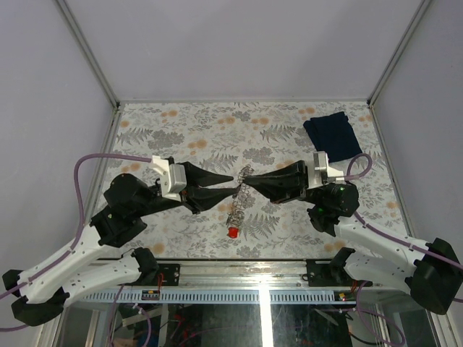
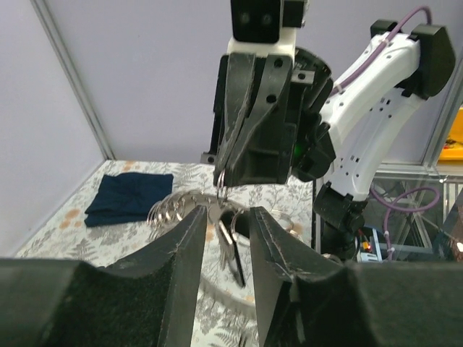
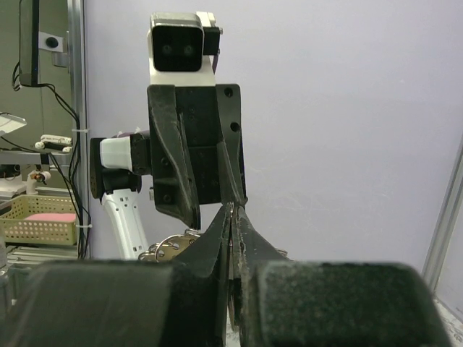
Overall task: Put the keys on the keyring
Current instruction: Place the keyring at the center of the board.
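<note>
Overhead, the right gripper [image 1: 251, 178] is clamped shut on the keyring [image 1: 239, 206], which trails from the pinch toward the near edge of the table [image 1: 181, 123], red tag [image 1: 232, 232] at its end. The left gripper [image 2: 226, 211] stands half open, a dark key [image 2: 233, 254] hanging blade-down between its fingers. A folded blue cloth [image 1: 333, 136] lies well apart, far right.

Pale lilac wall panels [image 1: 239, 43] close in the table [image 1: 181, 130] on three sides, held by slim aluminium posts [image 1: 87, 50] at the far corners. The tabletop wears a grey fern print dotted with orange blooms. A slotted metal rail [image 1: 239, 296] runs along its near edge. Off to one side stands metal shelving [image 3: 76, 72] with a yellow basket [image 3: 40, 220]. The light is soft and even.
</note>
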Robot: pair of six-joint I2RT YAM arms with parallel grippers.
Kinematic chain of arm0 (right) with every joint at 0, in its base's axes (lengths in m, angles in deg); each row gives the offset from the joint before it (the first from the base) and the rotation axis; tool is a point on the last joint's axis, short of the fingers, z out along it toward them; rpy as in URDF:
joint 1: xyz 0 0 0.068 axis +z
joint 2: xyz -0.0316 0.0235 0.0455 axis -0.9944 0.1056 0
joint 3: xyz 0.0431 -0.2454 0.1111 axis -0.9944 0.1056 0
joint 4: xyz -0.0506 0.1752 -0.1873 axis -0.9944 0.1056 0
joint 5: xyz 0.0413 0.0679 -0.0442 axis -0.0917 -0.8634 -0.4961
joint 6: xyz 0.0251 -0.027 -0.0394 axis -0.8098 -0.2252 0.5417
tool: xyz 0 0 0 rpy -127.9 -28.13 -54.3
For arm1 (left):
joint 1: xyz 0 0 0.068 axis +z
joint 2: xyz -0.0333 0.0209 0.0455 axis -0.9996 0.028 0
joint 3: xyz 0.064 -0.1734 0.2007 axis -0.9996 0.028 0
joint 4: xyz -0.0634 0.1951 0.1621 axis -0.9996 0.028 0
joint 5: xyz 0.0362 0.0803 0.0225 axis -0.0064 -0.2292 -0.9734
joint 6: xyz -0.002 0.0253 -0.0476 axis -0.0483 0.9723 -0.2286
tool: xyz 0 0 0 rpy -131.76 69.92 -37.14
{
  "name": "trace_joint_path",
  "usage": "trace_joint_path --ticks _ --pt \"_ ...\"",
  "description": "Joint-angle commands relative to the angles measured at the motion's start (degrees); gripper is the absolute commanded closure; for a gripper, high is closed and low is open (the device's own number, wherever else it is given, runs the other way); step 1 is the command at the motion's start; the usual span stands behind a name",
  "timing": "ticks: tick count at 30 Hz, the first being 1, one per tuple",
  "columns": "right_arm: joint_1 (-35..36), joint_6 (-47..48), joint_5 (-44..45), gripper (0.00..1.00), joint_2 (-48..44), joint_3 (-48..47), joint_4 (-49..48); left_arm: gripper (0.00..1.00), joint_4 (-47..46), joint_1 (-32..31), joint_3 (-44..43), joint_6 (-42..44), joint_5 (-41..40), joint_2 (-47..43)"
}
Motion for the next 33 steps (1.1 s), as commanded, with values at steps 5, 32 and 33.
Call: trace_joint_path --ticks 5,32,33 --pt "-0.2 0.9 -0.2 1.00 -1.8 -2.9 -2.9 0.71 -8.6 -0.1 -0.4 -2.0 4.4 1.5" --pt "-0.2 23.2 14.2 1.00 -13.6 -1.9 42.0 0.63 2.5 0.5 -2.6 0.3 -15.5 4.2" --pt "-0.2 24.1 15.4 1.00 -14.1 -1.6 44.5 0.63 3.4 1.1 -2.7 -0.2 -16.2 5.2"
